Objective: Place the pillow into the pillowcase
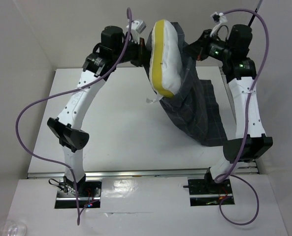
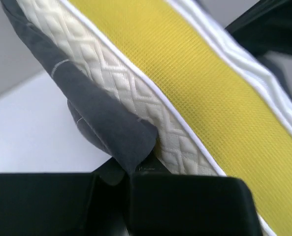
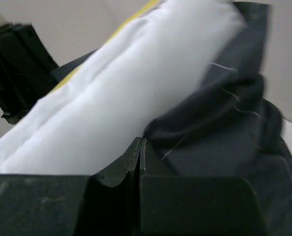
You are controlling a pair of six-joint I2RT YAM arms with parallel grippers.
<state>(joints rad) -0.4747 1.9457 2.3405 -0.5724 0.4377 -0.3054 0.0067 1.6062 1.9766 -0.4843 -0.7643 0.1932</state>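
Hanging edge-up between both grippers, the pillow (image 1: 166, 54) is partly wrapped by the pillowcase (image 1: 201, 110), whose cloth is pinched by the left gripper (image 2: 136, 170) and the right gripper (image 3: 140, 147), both clamped tight.

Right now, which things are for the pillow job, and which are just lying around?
For the job:
pillow, held up in the air
pillowcase, partly around it, hanging down to the table
left pincer and right pincer, both shut on the pillowcase

Just there:
purple cables
white table
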